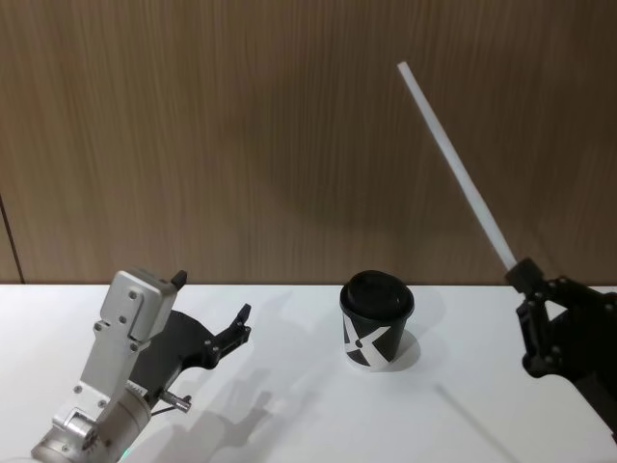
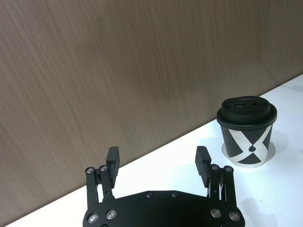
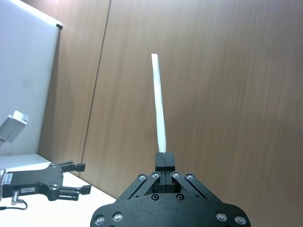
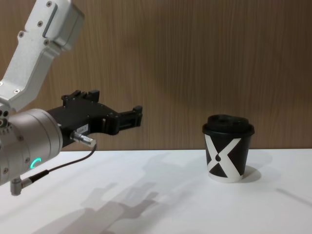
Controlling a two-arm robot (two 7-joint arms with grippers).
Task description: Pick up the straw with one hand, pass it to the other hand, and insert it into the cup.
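**White table, one cup standing on it**

A plain white table [image 1: 289, 424] spreads across the foreground. One cup [image 1: 377, 320] stands directly on it, upright on its white base rim. The cup is black with a large white X and a black domed lid, and sits slightly right of the middle. Soft shadows lie across the tabletop.

There was one straw [image 1: 461, 166], a single white tube slanting across the upper right of the head view, and one cup [image 1: 376, 320] at the lower centre, topped by one domed black lid [image 1: 377, 292]. Two grippers were counted, the left gripper [image 1: 212, 297] at the lower left and the right gripper [image 1: 523, 270] at the right edge, each with two fingers. One white table [image 1: 289, 415] ran along the bottom of the frame, one wood-panelled wall [image 1: 193, 125] stood behind it, and one thin dark cable [image 4: 58, 165] hung at the chest view's lower left.
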